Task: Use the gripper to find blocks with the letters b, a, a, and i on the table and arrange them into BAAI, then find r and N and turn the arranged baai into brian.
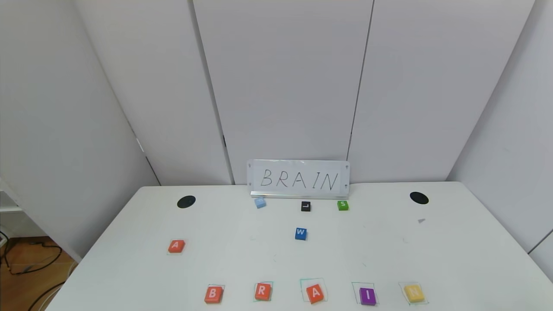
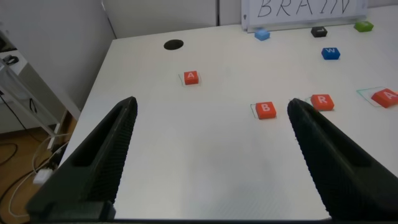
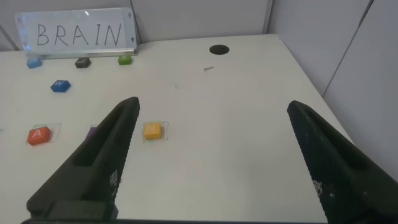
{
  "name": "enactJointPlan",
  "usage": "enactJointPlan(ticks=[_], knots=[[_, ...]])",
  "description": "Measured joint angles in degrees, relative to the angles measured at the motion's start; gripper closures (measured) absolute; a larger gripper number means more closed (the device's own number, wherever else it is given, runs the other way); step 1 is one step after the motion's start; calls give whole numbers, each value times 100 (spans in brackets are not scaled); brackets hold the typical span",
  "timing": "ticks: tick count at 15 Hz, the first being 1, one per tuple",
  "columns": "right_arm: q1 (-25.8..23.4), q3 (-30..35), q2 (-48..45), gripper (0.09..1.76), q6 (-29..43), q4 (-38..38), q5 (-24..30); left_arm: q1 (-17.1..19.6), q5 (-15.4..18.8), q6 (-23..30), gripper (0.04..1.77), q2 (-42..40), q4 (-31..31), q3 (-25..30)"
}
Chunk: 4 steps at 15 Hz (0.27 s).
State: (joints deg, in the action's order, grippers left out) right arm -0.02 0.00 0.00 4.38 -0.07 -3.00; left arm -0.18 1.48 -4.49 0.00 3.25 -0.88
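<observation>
On the white table, the bottom row of the head view reads B, R, A, I, N. The spare A lies apart at left. The task looks finished. The left gripper and right gripper hover released, holding nothing.

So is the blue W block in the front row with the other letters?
No, the W block sits alone farther back, while the front row reads B, R, A, I, N.
</observation>
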Motion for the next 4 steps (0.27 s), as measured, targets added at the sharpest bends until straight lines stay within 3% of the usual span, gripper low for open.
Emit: enactJointPlan(ticks=[4], knots=[[0,0,0,14,-6,7,0,0,-48,52,9,-2,-28,-13]])
